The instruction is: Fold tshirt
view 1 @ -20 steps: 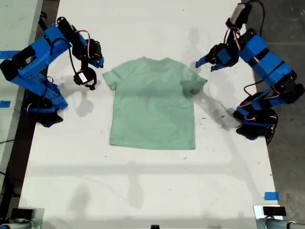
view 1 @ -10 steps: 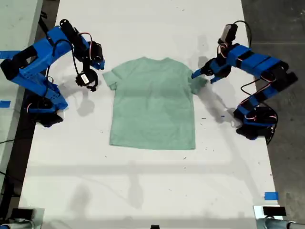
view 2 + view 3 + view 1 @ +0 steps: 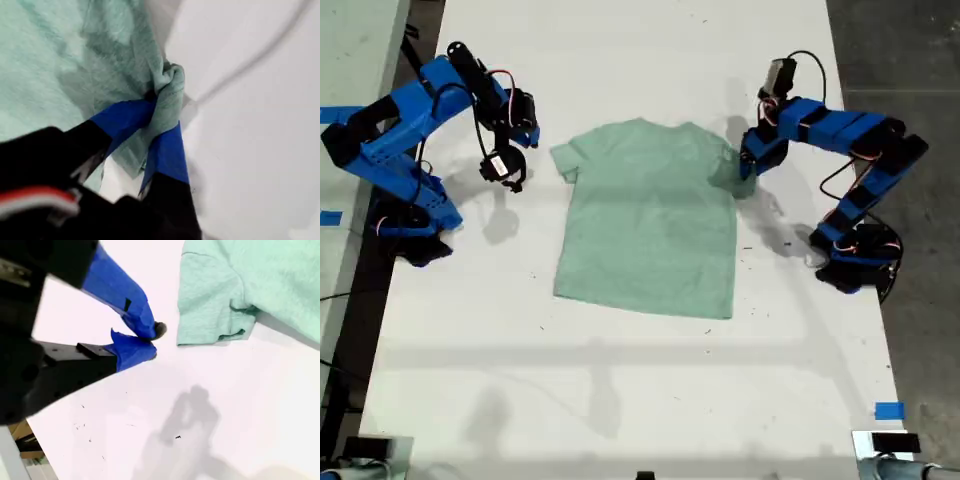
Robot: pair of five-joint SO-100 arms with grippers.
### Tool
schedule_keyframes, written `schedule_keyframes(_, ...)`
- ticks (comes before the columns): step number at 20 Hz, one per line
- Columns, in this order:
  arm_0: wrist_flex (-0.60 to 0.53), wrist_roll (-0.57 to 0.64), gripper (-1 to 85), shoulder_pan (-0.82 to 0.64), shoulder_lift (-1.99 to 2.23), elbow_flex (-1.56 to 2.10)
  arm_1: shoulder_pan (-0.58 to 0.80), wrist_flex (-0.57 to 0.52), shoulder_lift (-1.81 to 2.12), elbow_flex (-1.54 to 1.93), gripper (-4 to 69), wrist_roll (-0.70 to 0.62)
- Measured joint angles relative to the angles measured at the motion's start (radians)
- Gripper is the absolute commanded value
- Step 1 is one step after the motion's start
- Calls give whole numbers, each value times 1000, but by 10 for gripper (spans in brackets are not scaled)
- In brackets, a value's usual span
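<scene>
The tshirt (image 3: 648, 230) lies flat on the white desk (image 3: 620, 400). My first gripper (image 3: 159, 112) pinches its sleeve at the exterior view's right. My second gripper (image 3: 145, 337) hangs above the desk beside the other sleeve, jaws nearly together. Grey floor (image 3: 910, 60) shows past the desk's right edge.

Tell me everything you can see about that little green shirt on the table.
The tshirt is small, plain, pale mint green, short-sleeved, and looks like soft knit cloth. It lies mostly flat on the white table, neckline toward the exterior view's top, hem toward the bottom. The sleeve on that view's right is bunched and pinched in my first gripper. The other sleeve lies flat and untouched, my second gripper hovering nearby.
</scene>
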Motion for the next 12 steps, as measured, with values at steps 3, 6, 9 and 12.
schedule_keyframes(3, 0, 0, 1, 0, 0, 8, -21, 115, -3, -58, -13, 12)
schedule_keyframes(6, -6, 0, 1, 0, 0, 20, -75, 224, 57, -167, -13, 38)
schedule_keyframes(9, -11, 0, 1, 0, 0, 21, -166, 256, 86, -313, -13, 137)
schedule_keyframes(12, -18, -3, 1, 0, 0, 21, -313, 253, -17, -563, -13, 233)
